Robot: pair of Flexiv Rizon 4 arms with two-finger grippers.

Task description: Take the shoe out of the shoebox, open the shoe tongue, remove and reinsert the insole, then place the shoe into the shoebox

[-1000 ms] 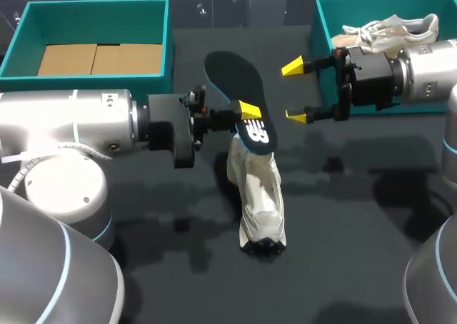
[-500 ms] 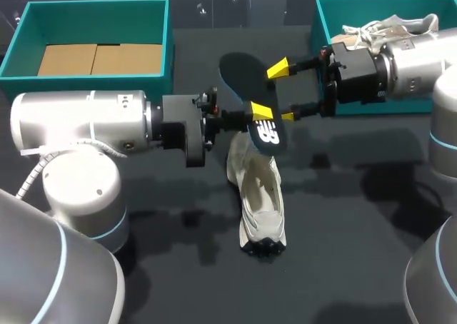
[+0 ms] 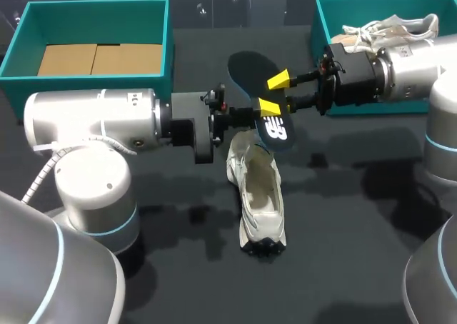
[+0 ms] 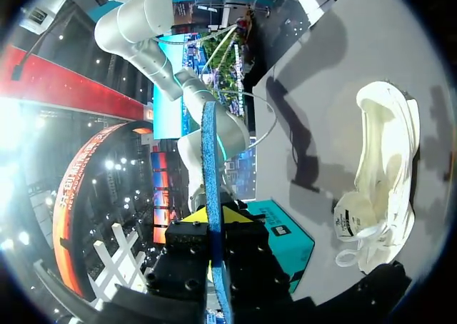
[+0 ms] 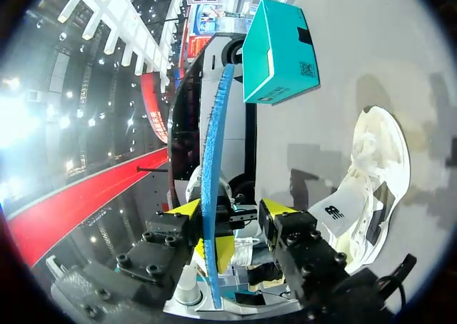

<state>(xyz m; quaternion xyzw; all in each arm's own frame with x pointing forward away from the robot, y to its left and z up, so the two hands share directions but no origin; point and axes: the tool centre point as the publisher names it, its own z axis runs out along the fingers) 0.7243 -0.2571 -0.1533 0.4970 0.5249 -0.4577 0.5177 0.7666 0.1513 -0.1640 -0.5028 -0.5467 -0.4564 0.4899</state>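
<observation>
Above the desk's (image 3: 357,231) middle, your left hand (image 3: 267,110) is clenched on the dark insole (image 3: 248,67), held roughly flat. Your right hand (image 3: 281,93) straddles it, closing. Beneath them the white shoe (image 3: 260,195) lies on the desk.

Head camera high behind, looking down on table (image 3: 343,267). Wrist cameras close, facing each other; all share insole (image 3: 248,71), shoe (image 3: 260,195).

Looks like a robot test bench: dark table (image 3: 357,267), teal box (image 3: 96,6) at its far left corner, second box (image 3: 319,31) with a shoe (image 3: 400,26) far right, left arm (image 3: 93,120), right arm (image 3: 414,67) over its middle.
</observation>
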